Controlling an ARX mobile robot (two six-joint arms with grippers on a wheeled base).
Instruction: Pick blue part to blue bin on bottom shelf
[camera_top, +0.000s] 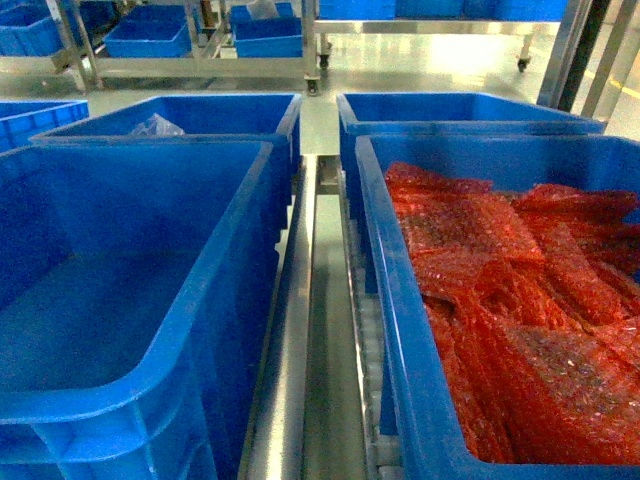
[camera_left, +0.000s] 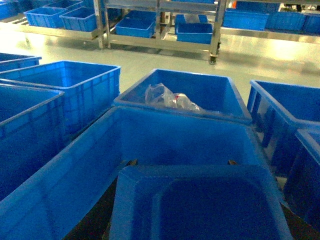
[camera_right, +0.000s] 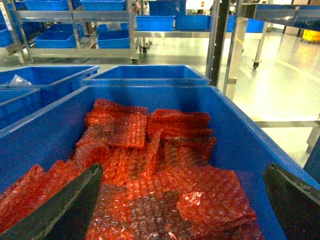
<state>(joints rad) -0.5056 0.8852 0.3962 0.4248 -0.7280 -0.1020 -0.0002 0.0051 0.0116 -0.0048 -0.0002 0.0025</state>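
The right end effector (camera_right: 182, 200) hangs with its two dark, flat fingers (camera_right: 65, 205) spread wide, nothing between them, just above a crate (camera_right: 260, 150) of smooth blue plastic. Below and ahead of it lie crinkly red bubble-wrap packets (camera_right: 150, 165), overlapping in a loose heap. The left end effector is partly closed, gripping a rounded blue plastic shape, most likely the blue part. The blue bin (camera_top: 215, 300), thick-rimmed and smooth-walled, sits left of the right end effector across a silvery steel rail (camera_top: 300, 330) of the shelf, long axis running away from the robot. The blue part most likely shows close in front of the left wrist camera. Beyond the blue bin, another crate holds clear crumpled plastic (camera_left: 170, 97).
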